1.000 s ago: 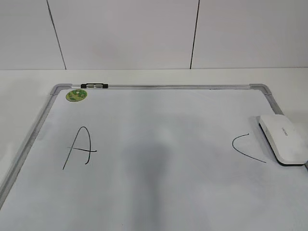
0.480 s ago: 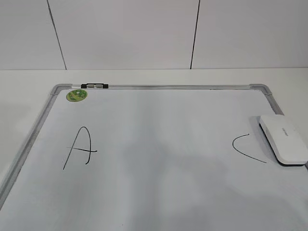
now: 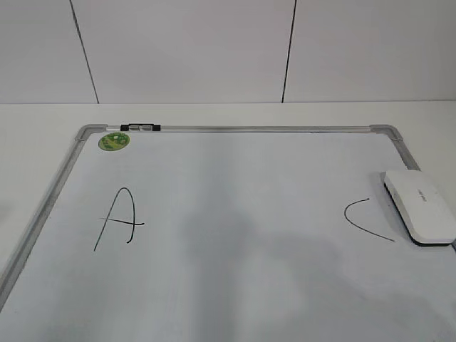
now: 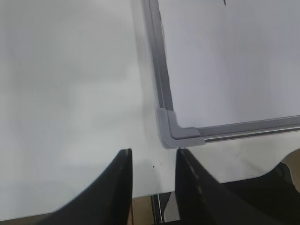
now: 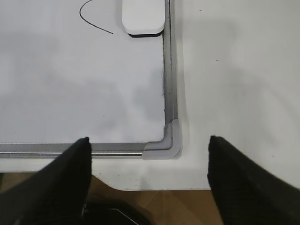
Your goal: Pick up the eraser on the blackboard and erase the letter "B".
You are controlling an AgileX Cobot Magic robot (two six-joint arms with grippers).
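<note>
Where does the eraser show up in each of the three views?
Exterior view: the eraser lies at the right edge, on the blackboard beside the "C".
Left wrist view: not in it.
Right wrist view: top centre, cut off by the picture's edge.
Shared landmark: the "C" curve just left of it.

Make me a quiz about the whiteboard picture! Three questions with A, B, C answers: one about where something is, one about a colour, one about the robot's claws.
1. Where is the eraser?
A. on the board's right edge
B. beside the sticker
C. on top of the letter A

2. What colour is the round sticker?
A. red
B. green
C. blue

3. How is the right gripper?
A. shut on the eraser
B. holding a pen
C. open and empty

Answers:
1 A: it lies by the right frame of the blackboard, next to the curved mark.
2 B: it shows green near the top left corner.
3 C: its fingers stand wide apart with nothing between.
</note>
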